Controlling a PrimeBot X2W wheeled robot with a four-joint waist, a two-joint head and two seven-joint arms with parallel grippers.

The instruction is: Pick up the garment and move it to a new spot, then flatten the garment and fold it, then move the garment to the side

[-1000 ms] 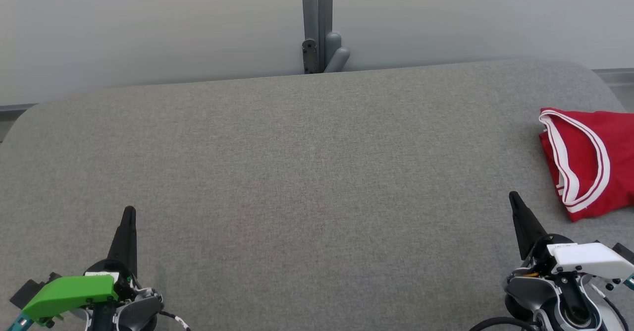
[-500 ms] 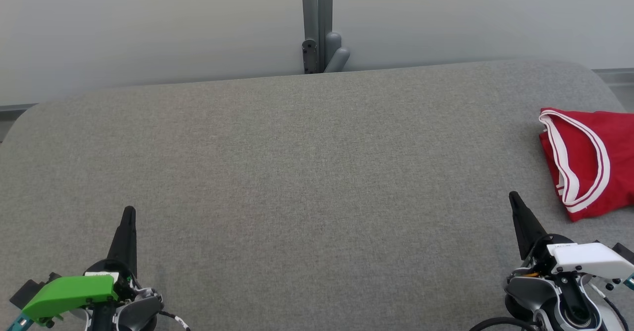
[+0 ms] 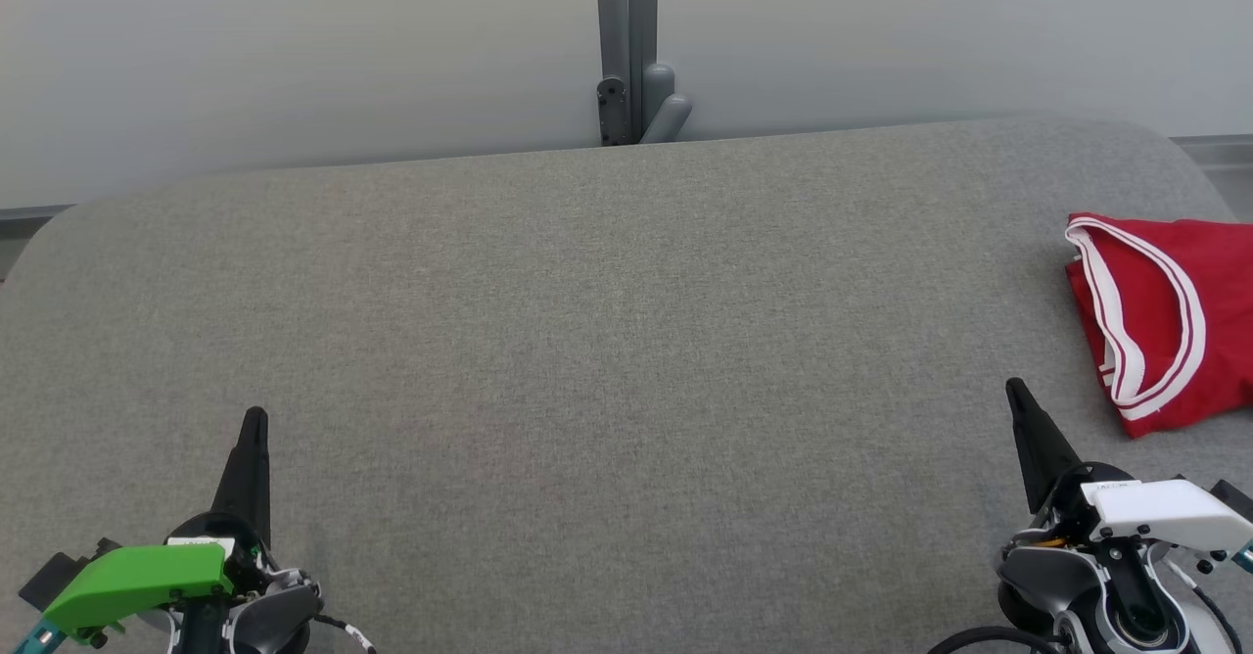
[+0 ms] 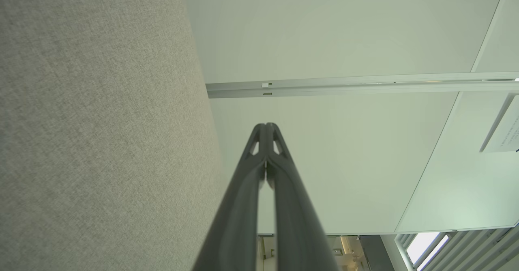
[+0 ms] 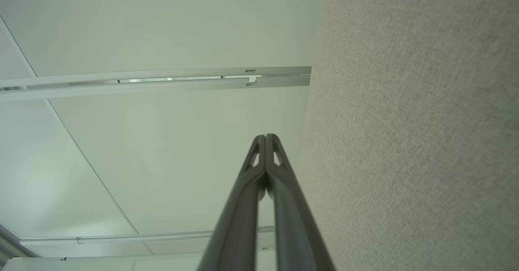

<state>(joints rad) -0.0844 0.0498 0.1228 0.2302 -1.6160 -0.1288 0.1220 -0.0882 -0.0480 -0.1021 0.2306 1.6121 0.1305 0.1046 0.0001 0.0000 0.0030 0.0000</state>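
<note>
Red garment (image 3: 1180,341) is lying at the right edge of the bench (image 3: 607,321); left pincer (image 3: 256,415) and right pincer (image 3: 1012,386) are sitting closed, empty.

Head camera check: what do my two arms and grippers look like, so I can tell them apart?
The left gripper has a bright green cover at its wrist; the right gripper has a white cover. Both have long, dark, tapering fingers with small cut-outs near the tips, rounded grey joint housings, and thin cables looping at the base.
</note>
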